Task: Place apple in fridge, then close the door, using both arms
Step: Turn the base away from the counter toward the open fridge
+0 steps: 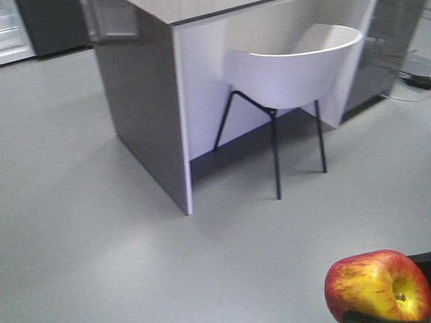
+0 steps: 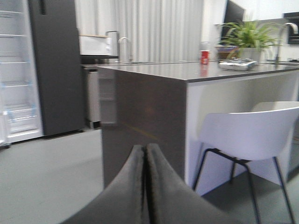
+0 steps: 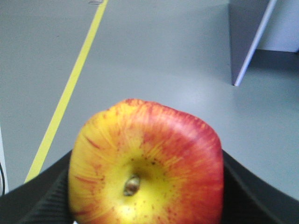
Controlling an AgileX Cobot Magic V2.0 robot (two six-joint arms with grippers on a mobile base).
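Note:
The apple [image 3: 145, 163], red with yellow streaks, fills the right wrist view with its stem dimple facing the camera. My right gripper [image 3: 147, 182] is shut on it, with a black finger [image 3: 42, 196] showing on each side. In the front view the apple [image 1: 377, 286] hangs low at the bottom right above the floor. My left gripper [image 2: 145, 148] is shut and holds nothing. The fridge [image 2: 56, 65] stands far off at the left, dark grey, its white shelved interior [image 2: 16, 70] exposed. The door is out of view.
A dark kitchen island [image 1: 145, 101] with a white chair [image 1: 296, 67] tucked under it stands ahead. On its top are a red can [image 2: 204, 57] and a plant [image 2: 247, 35]. A yellow line [image 3: 70, 88] runs along the grey floor. Cables [image 1: 411, 77] lie at the far right.

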